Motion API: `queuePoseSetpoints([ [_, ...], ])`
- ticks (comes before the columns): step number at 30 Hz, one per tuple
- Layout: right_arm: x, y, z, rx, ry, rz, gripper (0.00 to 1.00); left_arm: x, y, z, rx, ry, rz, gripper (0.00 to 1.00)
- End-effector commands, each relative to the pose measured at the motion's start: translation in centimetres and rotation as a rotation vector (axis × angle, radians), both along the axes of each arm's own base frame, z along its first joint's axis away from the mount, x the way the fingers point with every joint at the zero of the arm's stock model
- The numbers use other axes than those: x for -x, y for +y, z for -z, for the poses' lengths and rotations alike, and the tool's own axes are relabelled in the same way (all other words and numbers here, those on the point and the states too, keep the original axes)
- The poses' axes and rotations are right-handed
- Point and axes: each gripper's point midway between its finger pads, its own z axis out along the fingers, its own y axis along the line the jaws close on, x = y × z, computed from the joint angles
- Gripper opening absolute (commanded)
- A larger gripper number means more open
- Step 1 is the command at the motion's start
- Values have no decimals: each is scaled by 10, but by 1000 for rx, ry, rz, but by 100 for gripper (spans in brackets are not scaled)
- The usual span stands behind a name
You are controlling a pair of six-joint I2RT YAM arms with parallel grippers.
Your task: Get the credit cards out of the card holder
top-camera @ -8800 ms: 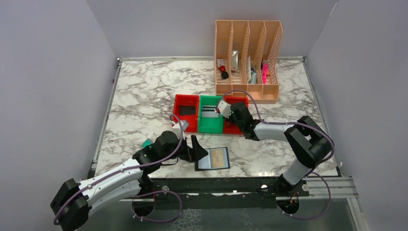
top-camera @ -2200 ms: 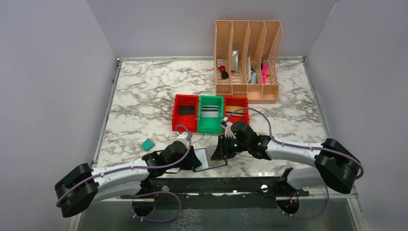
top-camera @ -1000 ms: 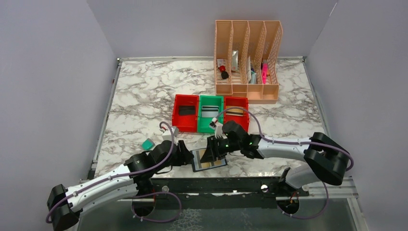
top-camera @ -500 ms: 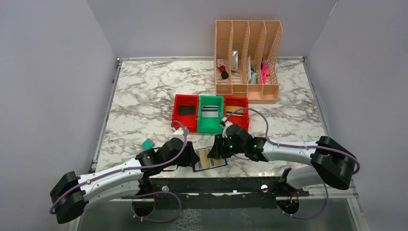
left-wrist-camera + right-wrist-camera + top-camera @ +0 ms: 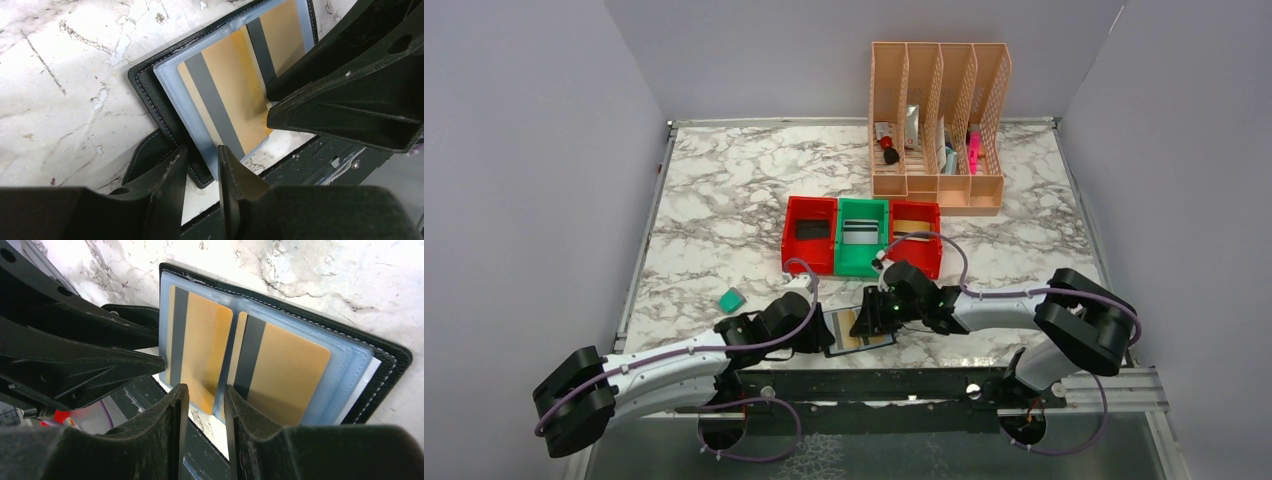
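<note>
The card holder lies open and flat at the near edge of the table, long axis running left to right, between the two grippers. The left gripper straddles the holder's left end, jaws narrowly apart; a clamp there cannot be confirmed. The right gripper sits over the edge of the gold card nearer the left gripper, jaws a narrow slit apart, contact uncertain. Judgement: the right arm is placed to pull, the left to steady the holder
</note>
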Motion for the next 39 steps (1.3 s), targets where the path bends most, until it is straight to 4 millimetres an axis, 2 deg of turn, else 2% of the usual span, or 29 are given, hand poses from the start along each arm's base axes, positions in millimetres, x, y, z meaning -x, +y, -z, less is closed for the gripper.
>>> queuePoseSetpoints([
  [1, 5, 10, -4, -42, 28, -24, 37, 4, -4, 3, 28, 13, 14, 30],
  [11, 8, 16, -9, -114, 101, 28, 36, 6, -2, 10, 20, 23, 14, 21],
  [18, -4, 4, -6, -56, 73, 130, 37, 6, -2, 9, 22, 19, 14, 20],
  [20, -4, 4, -9, -48, 50, 102, 37, 5, -2, 7, 16, 14, 15, 23],
  [25, -3, 6, -14, -32, 19, 51, 37, -5, -5, -12, 13, -22, -5, 44],
  [29, -8, 4, -12, -4, 6, 66, 37, -13, -14, -33, 49, -69, 0, 47],
  [32, -8, 1, -5, 23, 15, 76, 37, -16, -15, -35, 45, -83, 5, 45],
  [39, -6, 0, 4, 19, 38, 86, 36, -7, -20, -15, 63, -46, 47, 29],
])
